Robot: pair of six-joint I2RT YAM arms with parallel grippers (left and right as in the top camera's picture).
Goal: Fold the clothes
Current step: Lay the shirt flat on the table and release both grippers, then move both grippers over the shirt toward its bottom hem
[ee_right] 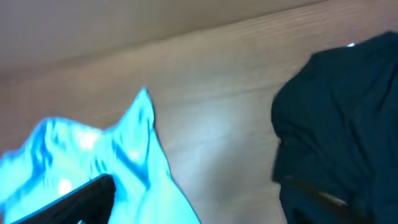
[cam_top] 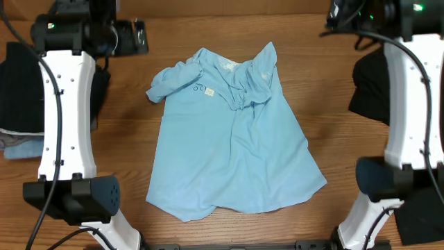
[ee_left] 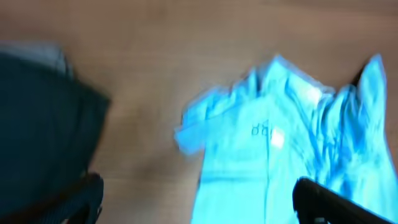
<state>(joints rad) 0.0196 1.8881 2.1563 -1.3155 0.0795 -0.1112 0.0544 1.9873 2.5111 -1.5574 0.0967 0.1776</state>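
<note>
T-shirt [cam_top: 232, 149] top bunched; print [ee_left: 262, 130] too blurred to read.

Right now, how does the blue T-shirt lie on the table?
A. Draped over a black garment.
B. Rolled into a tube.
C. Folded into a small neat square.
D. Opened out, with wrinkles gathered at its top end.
D: the T-shirt lies opened out on the wooden table, with its cloth bunched at the top end and one sleeve sticking out to the side.
</note>
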